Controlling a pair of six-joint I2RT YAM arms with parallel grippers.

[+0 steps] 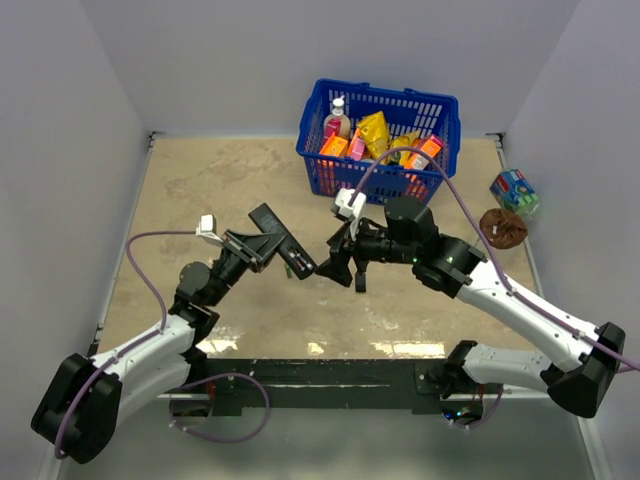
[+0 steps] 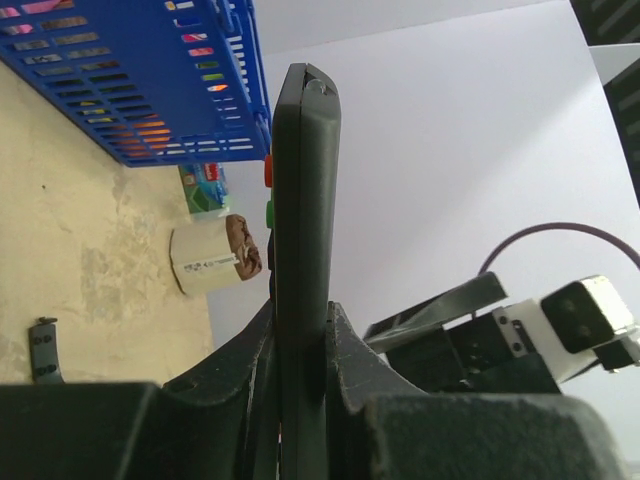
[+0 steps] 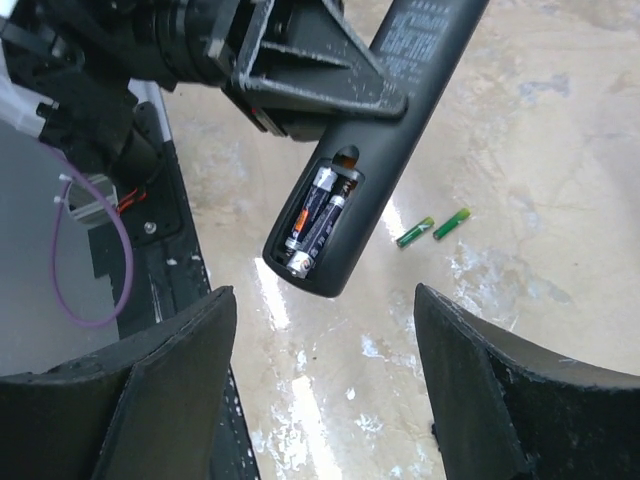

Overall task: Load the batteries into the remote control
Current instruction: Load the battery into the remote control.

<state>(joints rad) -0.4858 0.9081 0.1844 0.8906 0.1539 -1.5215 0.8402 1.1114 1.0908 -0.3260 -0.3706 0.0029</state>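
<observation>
My left gripper (image 1: 243, 250) (image 2: 302, 312) is shut on the remote control (image 1: 285, 243) (image 2: 302, 180), a slim black bar held above the table, edge-on in the left wrist view. In the right wrist view the remote control (image 3: 400, 110) shows its open compartment with two dark batteries (image 3: 320, 215) lying inside. Two green batteries (image 3: 413, 232) (image 3: 451, 223) lie side by side on the table beyond it. My right gripper (image 1: 345, 265) (image 3: 322, 292) stands open just right of the remote's compartment end, with nothing between its fingers.
A blue basket (image 1: 380, 140) (image 2: 150, 80) full of packets stands at the back. A brown roll (image 1: 503, 228) and a small green box (image 1: 515, 190) lie at the right edge. A small black piece (image 2: 42, 350) rests on the table. The black mounting rail (image 1: 330, 380) runs along the near edge.
</observation>
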